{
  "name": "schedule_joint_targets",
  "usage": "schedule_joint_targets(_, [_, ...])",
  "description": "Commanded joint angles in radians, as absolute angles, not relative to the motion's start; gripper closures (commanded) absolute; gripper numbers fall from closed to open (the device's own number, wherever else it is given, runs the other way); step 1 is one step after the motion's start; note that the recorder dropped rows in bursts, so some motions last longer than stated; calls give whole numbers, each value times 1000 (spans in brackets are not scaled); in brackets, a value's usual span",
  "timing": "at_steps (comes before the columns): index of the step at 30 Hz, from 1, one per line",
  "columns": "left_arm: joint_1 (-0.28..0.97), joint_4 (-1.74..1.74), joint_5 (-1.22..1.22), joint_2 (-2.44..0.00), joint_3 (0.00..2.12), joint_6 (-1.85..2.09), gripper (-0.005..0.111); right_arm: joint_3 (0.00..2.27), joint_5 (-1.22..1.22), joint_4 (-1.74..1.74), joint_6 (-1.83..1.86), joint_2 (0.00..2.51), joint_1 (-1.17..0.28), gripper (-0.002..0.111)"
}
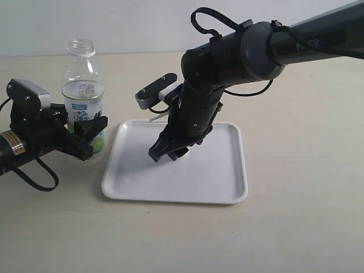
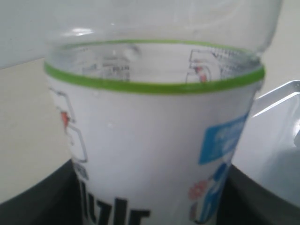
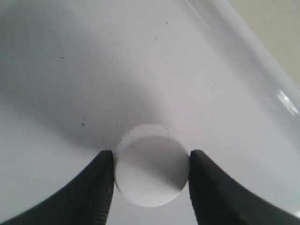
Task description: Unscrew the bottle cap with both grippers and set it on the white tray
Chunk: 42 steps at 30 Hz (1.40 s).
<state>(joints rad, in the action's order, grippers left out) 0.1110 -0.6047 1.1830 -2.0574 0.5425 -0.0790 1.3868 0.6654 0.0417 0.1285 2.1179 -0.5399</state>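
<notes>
The bottle (image 1: pixel 83 96) stands upright at the left with its mouth uncapped; up close its white label (image 2: pixel 150 140) fills the left wrist view. My left gripper (image 1: pixel 85 136) is shut on the bottle's labelled body, a black finger (image 2: pixel 42 206) on each side. The bottle cap (image 3: pixel 151 165) lies flat on the white tray (image 3: pixel 187 70). My right gripper (image 3: pixel 151 168) reaches down into the tray (image 1: pixel 216 182), and its fingers (image 3: pixel 98 187) are opening at the cap's sides. In the exterior view the right gripper (image 1: pixel 168 153) hides the cap.
The tray sits on a beige table (image 1: pixel 296 227) just right of the bottle. The right arm (image 1: pixel 250 51) slants in from the upper right over the tray's back edge. A corner of the tray (image 2: pixel 276 154) shows beside the bottle in the left wrist view.
</notes>
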Motion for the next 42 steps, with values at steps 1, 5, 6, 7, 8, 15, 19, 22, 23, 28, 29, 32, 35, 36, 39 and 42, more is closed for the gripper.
schedule_joint_targets(1, [109, -598, 1221, -2059, 546, -83, 107, 1381, 655, 48, 128, 2118, -536, 36])
schedule_joint_targets(5, [109, -600, 1221, -2059, 546, -86, 107, 1381, 659, 54, 128, 2118, -536, 30])
schedule_joint_targets(6, [109, -607, 1221, -2059, 546, -86, 106, 1381, 659, 62, 128, 2118, -536, 30])
schedule_joint_targets(7, [109, -617, 1221, -2059, 546, -86, 104, 1381, 659, 74, 130, 2116, -536, 30])
schedule_joint_targets(8, [109, -623, 1221, -2059, 546, -86, 100, 1381, 659, 74, 130, 2116, -536, 30])
schedule_joint_targets(15, [109, -646, 1221, -2046, 546, -83, 41, 1381, 659, 74, 138, 2116, -536, 30])
schedule_joint_targets(19, [109, -644, 1221, -2046, 546, -83, 26, 1381, 657, 74, 155, 2116, -536, 30])
schedule_joint_targets(22, [109, -644, 1221, -2046, 546, -83, 25, 1381, 655, 74, 155, 2116, -536, 30])
schedule_joint_targets(23, [109, -644, 1221, -2046, 546, -83, 25, 1381, 655, 74, 155, 2116, -536, 30])
schedule_joint_targets(28, [109, -646, 1221, -2046, 528, -83, 20, 1381, 649, 74, 155, 2114, -536, 30])
schedule_joint_targets(29, [109, -646, 1221, -2042, 519, -83, 17, 1381, 651, 74, 155, 2110, -536, 30])
schedule_joint_targets(32, [98, -646, 1221, -2016, 484, -59, 10, 1381, 659, 79, 163, 2074, -536, 30])
schedule_joint_targets(35, [82, -644, 1221, -1980, 447, -33, 9, 1381, 674, 78, 163, 2022, -536, 30])
schedule_joint_targets(36, [78, -644, 1221, -1964, 432, -34, 9, 1381, 682, 78, 163, 2001, -536, 30])
schedule_joint_targets(39, [78, -644, 1221, -1924, 379, -28, 9, 1381, 718, 81, 163, 1947, -536, 30])
schedule_joint_targets(42, [78, -647, 1221, -1894, 317, -25, 9, 1381, 766, 120, 177, 1886, -536, 34])
